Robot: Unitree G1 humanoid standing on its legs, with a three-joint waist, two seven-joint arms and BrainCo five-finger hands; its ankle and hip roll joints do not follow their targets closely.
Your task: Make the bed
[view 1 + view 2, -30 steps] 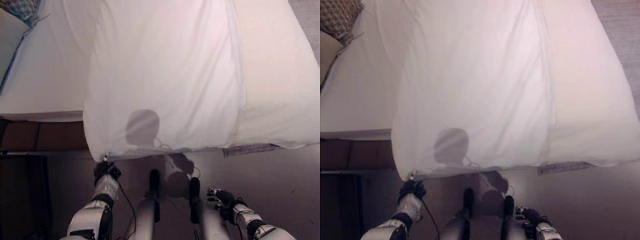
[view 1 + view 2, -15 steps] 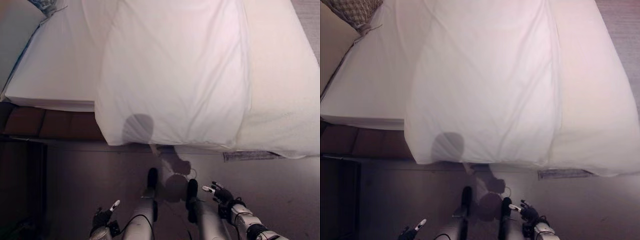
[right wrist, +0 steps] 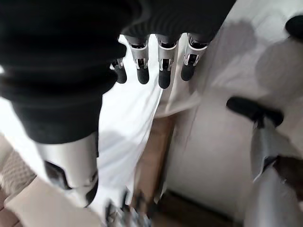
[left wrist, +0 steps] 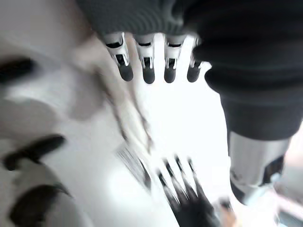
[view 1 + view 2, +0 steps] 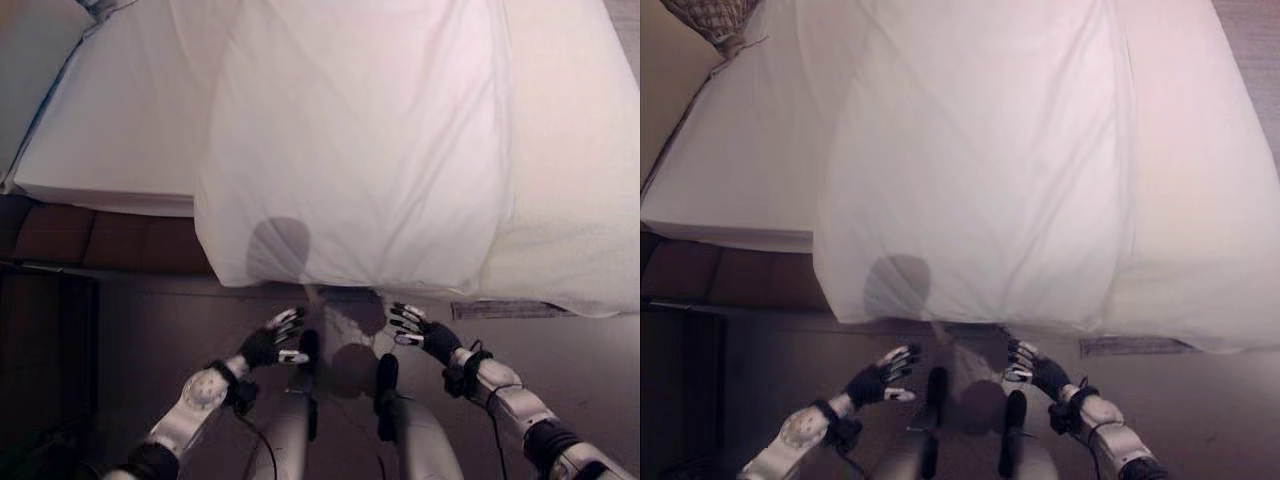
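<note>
While both arms reach forward over the floor (image 5: 140,330), I see my left hand (image 5: 268,345) and right hand (image 5: 422,333) spread wide with straight fingers, gripping nothing, just short of the bed's near edge. Beyond them the white duvet (image 5: 350,140) drapes over the mattress (image 5: 110,140) edge, unheld. Farther off, a patterned cushion (image 5: 715,15) sits at the far left corner.

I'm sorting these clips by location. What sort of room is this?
Most likely a bedroom, perhaps a hotel room. A bed with a white fitted mattress has a white duvet hanging over its edge, and a patterned cushion lies at the far corner. The left hand and right hand hang open below the duvet.
</note>
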